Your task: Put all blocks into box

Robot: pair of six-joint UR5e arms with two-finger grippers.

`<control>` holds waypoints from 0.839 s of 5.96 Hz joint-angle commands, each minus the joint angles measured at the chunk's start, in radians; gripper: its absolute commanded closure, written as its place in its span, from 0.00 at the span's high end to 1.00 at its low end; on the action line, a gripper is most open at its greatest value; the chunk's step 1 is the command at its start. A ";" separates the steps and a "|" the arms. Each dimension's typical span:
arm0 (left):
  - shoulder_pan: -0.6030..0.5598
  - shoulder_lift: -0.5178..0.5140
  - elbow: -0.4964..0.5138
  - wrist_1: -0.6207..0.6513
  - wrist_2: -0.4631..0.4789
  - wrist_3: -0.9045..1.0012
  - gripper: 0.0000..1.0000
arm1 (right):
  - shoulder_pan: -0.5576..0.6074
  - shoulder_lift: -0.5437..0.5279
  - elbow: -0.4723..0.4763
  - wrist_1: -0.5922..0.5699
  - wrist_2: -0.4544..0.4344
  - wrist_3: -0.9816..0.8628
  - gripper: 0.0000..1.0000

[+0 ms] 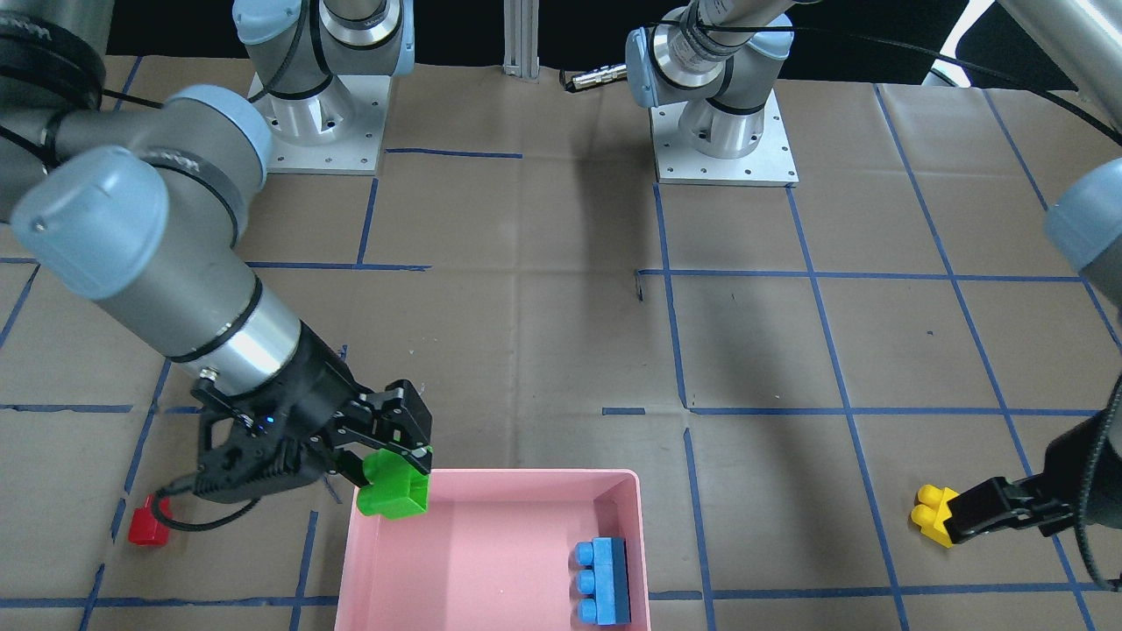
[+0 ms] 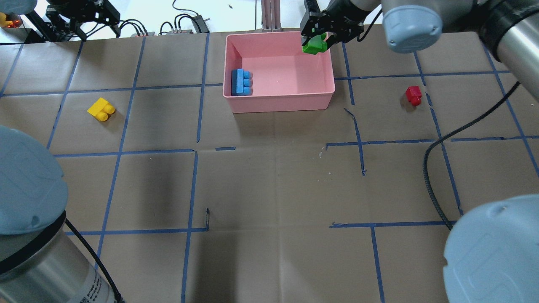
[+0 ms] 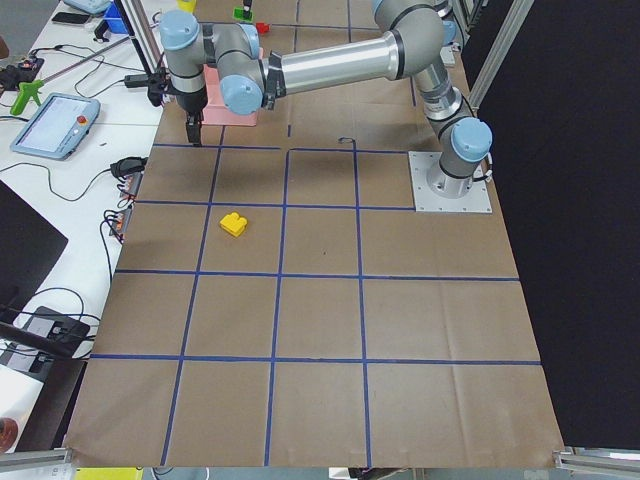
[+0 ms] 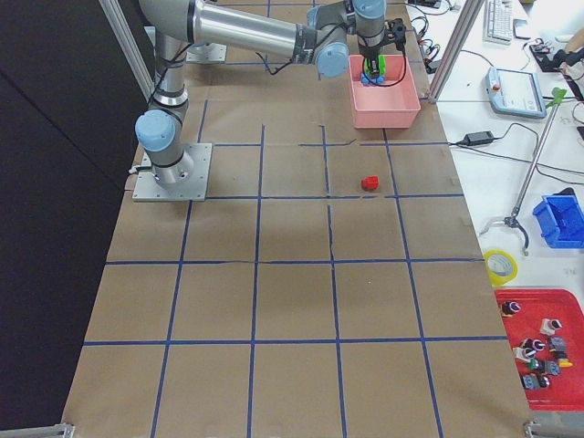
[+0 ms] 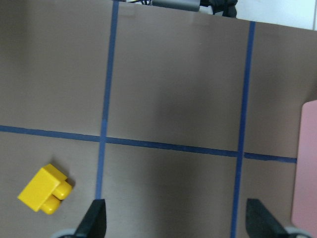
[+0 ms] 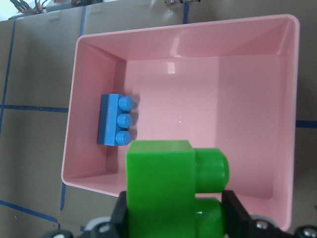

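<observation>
My right gripper (image 1: 396, 463) is shut on the green block (image 1: 396, 495) and holds it above a corner of the pink box (image 1: 491, 476); the right wrist view shows the green block (image 6: 168, 188) over the box's inside (image 6: 208, 99). The blue block (image 1: 603, 581) lies inside the box by a side wall. The red block (image 2: 413, 95) lies on the table to the box's right. The yellow block (image 2: 101, 110) lies on the table to the box's left. My left gripper (image 5: 178, 220) is open and empty, raised above the table, with the yellow block (image 5: 44, 189) beside its left finger.
Brown paper with a blue tape grid covers the table. A black cable (image 2: 433, 168) hangs over its right side. The two arm bases (image 1: 723, 131) stand at the robot's edge. Monitors and cables lie beyond the far edge (image 2: 185, 21).
</observation>
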 commanded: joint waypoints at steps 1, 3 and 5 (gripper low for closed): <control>0.115 0.022 -0.054 -0.036 0.004 0.267 1.00 | 0.025 0.125 -0.131 -0.042 -0.005 0.056 0.11; 0.154 0.066 -0.144 -0.036 0.007 0.618 1.00 | 0.040 0.202 -0.177 -0.042 -0.021 0.058 0.16; 0.149 0.055 -0.183 -0.016 0.042 0.757 0.99 | 0.040 0.204 -0.174 -0.035 -0.070 0.053 0.99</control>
